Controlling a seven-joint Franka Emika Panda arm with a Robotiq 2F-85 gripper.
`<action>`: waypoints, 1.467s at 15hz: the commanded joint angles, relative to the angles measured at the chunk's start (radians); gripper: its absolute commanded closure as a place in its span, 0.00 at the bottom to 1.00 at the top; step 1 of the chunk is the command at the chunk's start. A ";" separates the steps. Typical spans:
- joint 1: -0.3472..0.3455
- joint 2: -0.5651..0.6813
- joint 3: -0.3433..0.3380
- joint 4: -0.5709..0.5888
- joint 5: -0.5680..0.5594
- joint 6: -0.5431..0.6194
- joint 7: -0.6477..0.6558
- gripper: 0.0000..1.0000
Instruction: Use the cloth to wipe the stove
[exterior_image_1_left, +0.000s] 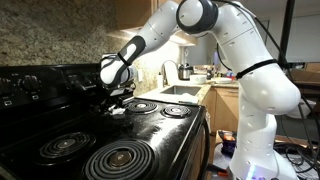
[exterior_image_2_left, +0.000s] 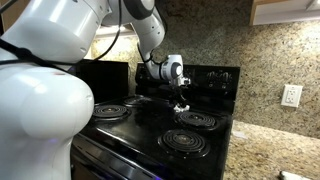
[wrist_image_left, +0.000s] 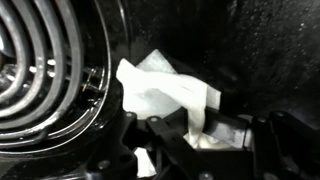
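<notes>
The stove (exterior_image_1_left: 150, 125) is a glossy black range with spiral coil burners, and it shows in both exterior views (exterior_image_2_left: 150, 125). My gripper (exterior_image_1_left: 117, 104) reaches down to the stove top between the rear burners, near the back panel. It is shut on the cloth (wrist_image_left: 160, 88), a small whitish rag. In the wrist view the cloth spreads on the black surface beside a coil burner (wrist_image_left: 40, 75), with one strip pinched between the fingers. A pale bit of cloth (exterior_image_1_left: 119, 109) shows under the gripper (exterior_image_2_left: 181, 105) in both exterior views.
The knobbed back panel (exterior_image_2_left: 205, 76) stands just behind the gripper. A granite wall rises behind the stove. A counter with a sink and faucet (exterior_image_1_left: 185, 88) lies beside the stove. A wall outlet (exterior_image_2_left: 291, 95) sits above the granite counter.
</notes>
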 joint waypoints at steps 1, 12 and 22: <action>0.024 -0.060 0.029 -0.089 -0.021 -0.010 0.017 0.92; 0.007 -0.262 0.112 -0.371 -0.003 -0.098 -0.054 0.92; -0.107 -0.347 0.023 -0.508 -0.083 -0.219 -0.045 0.92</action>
